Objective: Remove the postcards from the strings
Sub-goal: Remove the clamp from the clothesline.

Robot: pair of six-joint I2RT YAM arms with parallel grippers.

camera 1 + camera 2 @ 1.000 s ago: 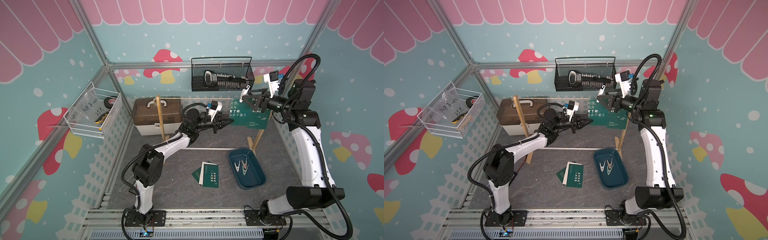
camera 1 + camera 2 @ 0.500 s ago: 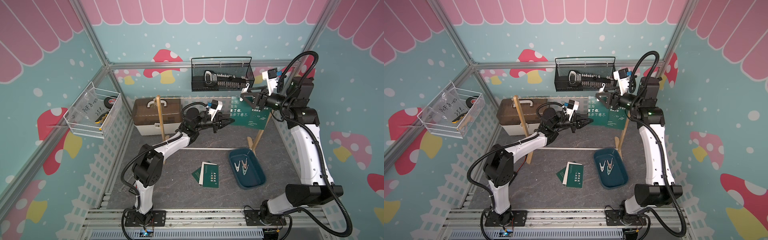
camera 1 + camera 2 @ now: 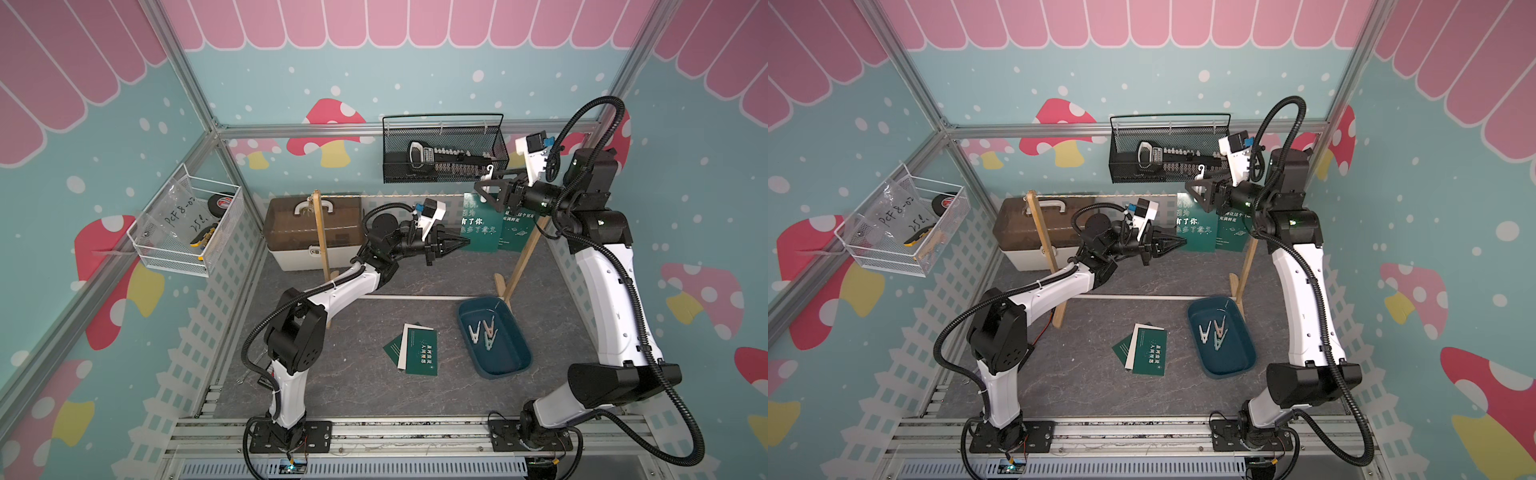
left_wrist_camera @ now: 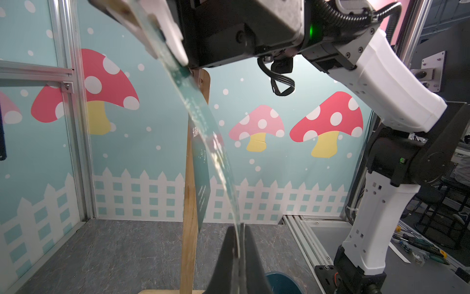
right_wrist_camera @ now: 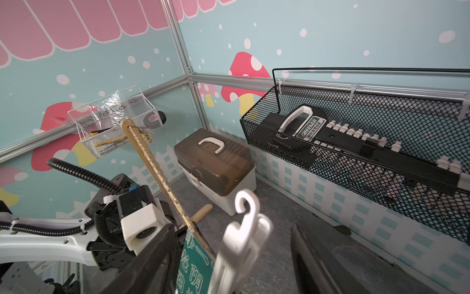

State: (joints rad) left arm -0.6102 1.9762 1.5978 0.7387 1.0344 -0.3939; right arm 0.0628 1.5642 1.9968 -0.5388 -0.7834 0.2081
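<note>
Left pincer (image 4: 237, 229) is clamped tight on the bottom edge of a hanging green card (image 3: 480, 226), which bows up from its tips toward the string (image 5: 158, 173). Right pincer (image 3: 484, 189) stands wide apart at that card's top, with a white clip (image 5: 239, 244) between its jaws (not visibly squeezed). A second card (image 3: 515, 232) hangs just under its wrist, and a pile of cards (image 3: 415, 347) lies on the floor well below both
</note>
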